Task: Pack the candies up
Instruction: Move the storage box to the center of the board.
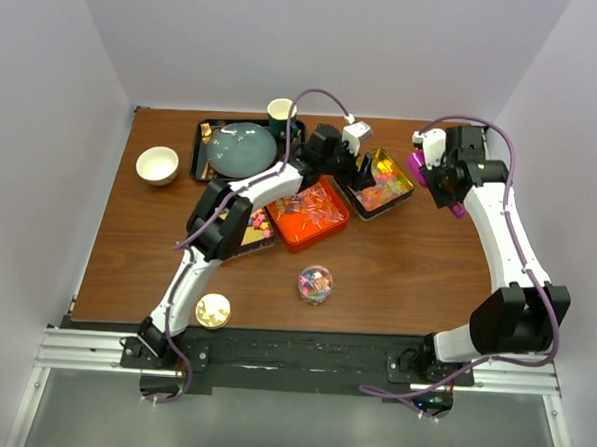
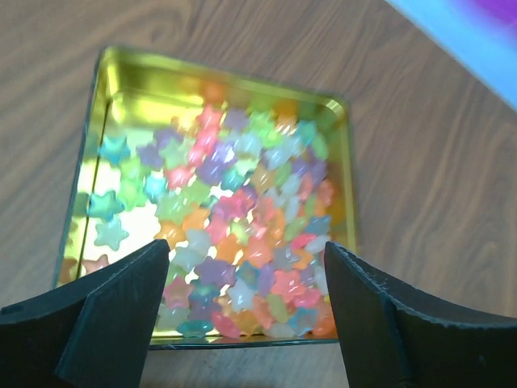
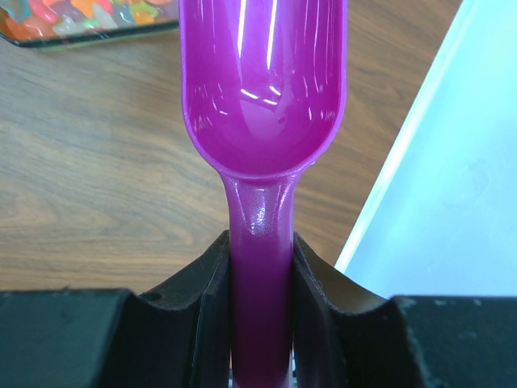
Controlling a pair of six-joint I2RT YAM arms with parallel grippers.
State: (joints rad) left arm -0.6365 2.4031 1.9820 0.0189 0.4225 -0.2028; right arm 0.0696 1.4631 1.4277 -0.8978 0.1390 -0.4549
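Purple plastic is clenched in the right claw (image 3: 260, 271). Both black fingers (image 3: 206, 283) press on the neck of the scoop (image 3: 262, 89), and its glossy bowl points away from the wrist. Below it lies the wooden table (image 1: 407, 259). From above, that claw hangs just beside the right edge of the gold tin (image 2: 161, 85), toward the table's far right.

The left claw (image 2: 246, 271) is released. Its two dark pads are spread wide with nothing between them, and it hovers over the gold tin. Star-shaped candies (image 2: 234, 218) in pink, green, blue and orange are heaped inside. In the wrist view they are thickest toward the bottom and right, with bare gold floor at the upper left.

Farther out, an orange tray (image 1: 290, 235) just beside the tin holds wrapped candies (image 1: 317, 206). A small tray of cube candies (image 1: 261, 227) peeks from under the left arm's elbow. Nearer the arms, a round clear tub (image 1: 314, 283) of mixed candies stands apart. A gold lid (image 1: 213, 310) lies near the left arm's base. At the far left are a white bowl (image 1: 157, 164), a blue-grey plate (image 1: 240, 148) on a dark tray, and a green cup (image 1: 281, 110).
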